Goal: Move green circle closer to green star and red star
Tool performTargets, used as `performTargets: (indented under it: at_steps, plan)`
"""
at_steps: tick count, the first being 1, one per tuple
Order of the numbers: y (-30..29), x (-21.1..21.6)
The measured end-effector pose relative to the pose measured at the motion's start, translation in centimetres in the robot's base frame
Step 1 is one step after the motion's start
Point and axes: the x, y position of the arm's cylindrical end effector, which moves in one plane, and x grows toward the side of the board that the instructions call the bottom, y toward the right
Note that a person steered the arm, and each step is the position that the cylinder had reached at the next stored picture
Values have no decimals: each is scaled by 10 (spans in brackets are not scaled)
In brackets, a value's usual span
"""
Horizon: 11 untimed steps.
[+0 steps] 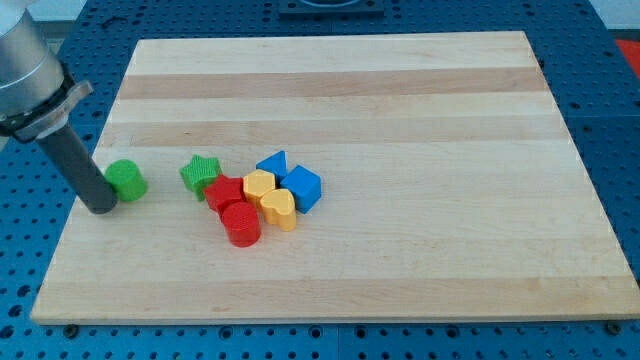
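Here, my tip (101,207) touching green circle (127,180), green star (200,175) beside red star (224,192), no pincer visible.

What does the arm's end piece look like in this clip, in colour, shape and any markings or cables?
A grey, rounded metallic housing enters at the view's top left, ending in a lighter flange. From it runs a straight, plain cylindrical rod, dark grey to black; my tip is blunt. No cables, labels or markings are visible.
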Motion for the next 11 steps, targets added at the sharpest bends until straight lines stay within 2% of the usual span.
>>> performTargets:
  at_steps: [3,7,8,10,11]
  plan:
    - [3,-69]
    - [-8,-55]
    - [10,-54]
    - [104,-78]
    - [109,-80]
